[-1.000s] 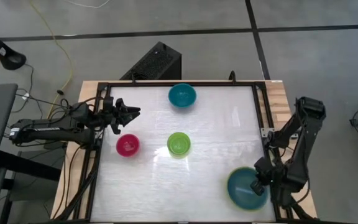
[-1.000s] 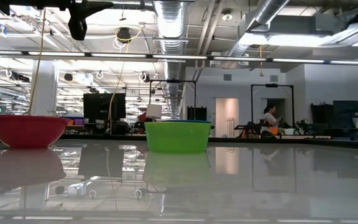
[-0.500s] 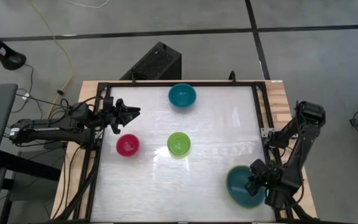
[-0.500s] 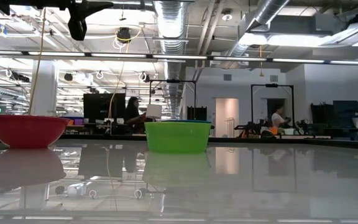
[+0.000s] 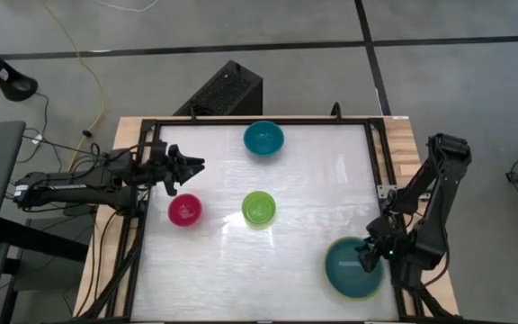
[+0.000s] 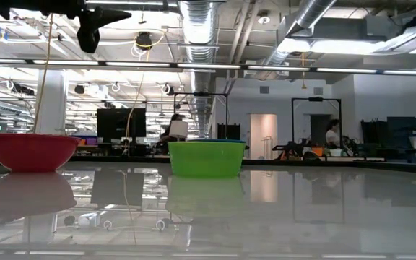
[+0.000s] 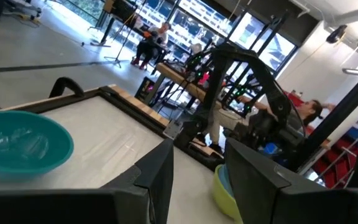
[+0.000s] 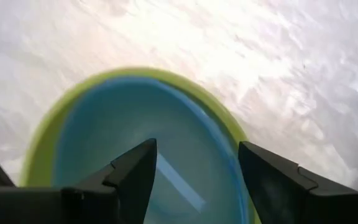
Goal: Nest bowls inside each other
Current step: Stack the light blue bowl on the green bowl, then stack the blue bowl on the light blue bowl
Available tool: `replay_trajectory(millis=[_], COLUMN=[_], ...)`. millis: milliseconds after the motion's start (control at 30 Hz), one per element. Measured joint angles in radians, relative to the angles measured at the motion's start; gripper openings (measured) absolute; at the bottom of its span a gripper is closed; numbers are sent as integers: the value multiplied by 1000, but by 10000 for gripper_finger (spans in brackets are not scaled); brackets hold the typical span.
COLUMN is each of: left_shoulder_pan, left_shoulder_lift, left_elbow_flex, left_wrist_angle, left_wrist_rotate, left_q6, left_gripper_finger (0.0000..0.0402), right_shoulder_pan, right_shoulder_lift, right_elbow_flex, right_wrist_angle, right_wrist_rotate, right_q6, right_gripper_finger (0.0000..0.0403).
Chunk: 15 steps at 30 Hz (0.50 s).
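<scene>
I am working with my right gripper (image 5: pixel 373 255) over the near right corner of the table (image 5: pixel 313 180), where the light blue bowl (image 8: pixel 135 143) is sitting inside the large green bowl (image 8: pixel 45 140); my right fingers (image 8: pixel 132 171) are standing wide apart above the blue bowl's hollow, holding nothing, so I am judging the first nesting as done and the bowl as released. My left gripper (image 5: pixel 187 166) is hovering near the far left of the table, just beyond the pink bowl (image 5: pixel 184 210), with its fingers (image 7: pixel 157 180) parted and empty. The next step, as I am reading it, is fetching the teal bowl (image 5: pixel 263 138) from the far edge, since it looks to be next in size; that is calling for lifting clear of the stack, a long reach, and a grip on one wall of the bowl. The small green bowl (image 5: pixel 258 207) is waiting mid-table. The level camera is showing only the pink and small green bowls and a strip of the teal bowl's rim; the stack is out of its frame, and from above my right arm is covering part of the stack's rim, so I cannot tell whether the blue bowl is seated level
</scene>
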Motion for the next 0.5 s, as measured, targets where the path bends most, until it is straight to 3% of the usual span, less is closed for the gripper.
replay_trajectory(millis=[267,500], left_shoulder_pan=[0,0], left_shoulder_lift=[0,0], left_elbow_flex=[0,0], left_wrist_angle=[-25,-89], left_wrist_rotate=[0,-18], left_q6=[3,14], left_gripper_finger=[133,133], right_shoulder_pan=[0,-75], right_shoulder_lift=[-66,-168], right_elbow_flex=[0,0], right_wrist_angle=[-2,59], right_wrist_rotate=[76,388], right_q6=[-22,-145], right_gripper_finger=[265,265])
